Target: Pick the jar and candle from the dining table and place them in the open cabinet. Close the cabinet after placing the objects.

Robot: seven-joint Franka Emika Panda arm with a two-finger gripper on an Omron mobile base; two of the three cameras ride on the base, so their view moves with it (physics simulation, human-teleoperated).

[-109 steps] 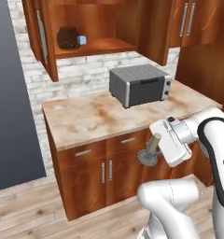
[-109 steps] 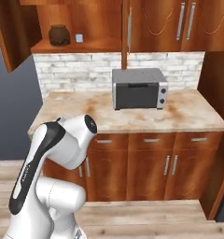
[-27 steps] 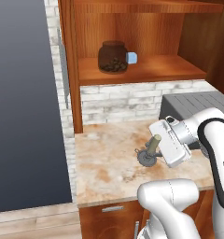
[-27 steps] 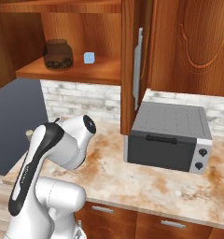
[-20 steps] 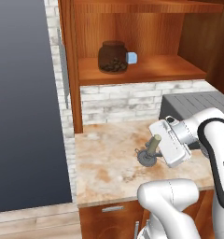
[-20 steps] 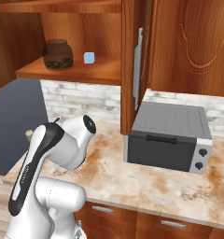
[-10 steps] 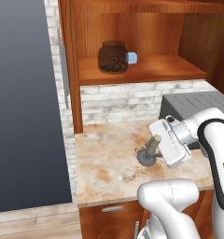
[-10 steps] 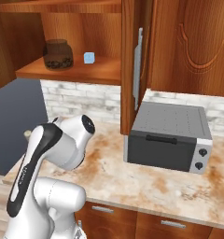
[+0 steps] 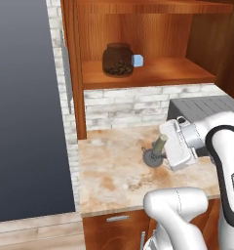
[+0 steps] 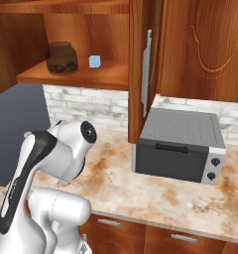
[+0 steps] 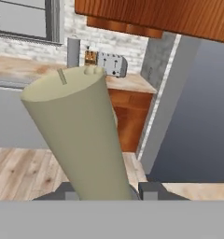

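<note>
Left base view showed the gripper (image 9: 164,149) pinching the candle (image 9: 158,144), held low over the counter (image 9: 114,171), below the cabinet (image 9: 153,73) shelf, where the jar (image 9: 118,59) already stood.

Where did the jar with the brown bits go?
The jar sits on the shelf of the open cabinet, toward its left side, right next to a small blue cube. It is high above the counter.
</note>
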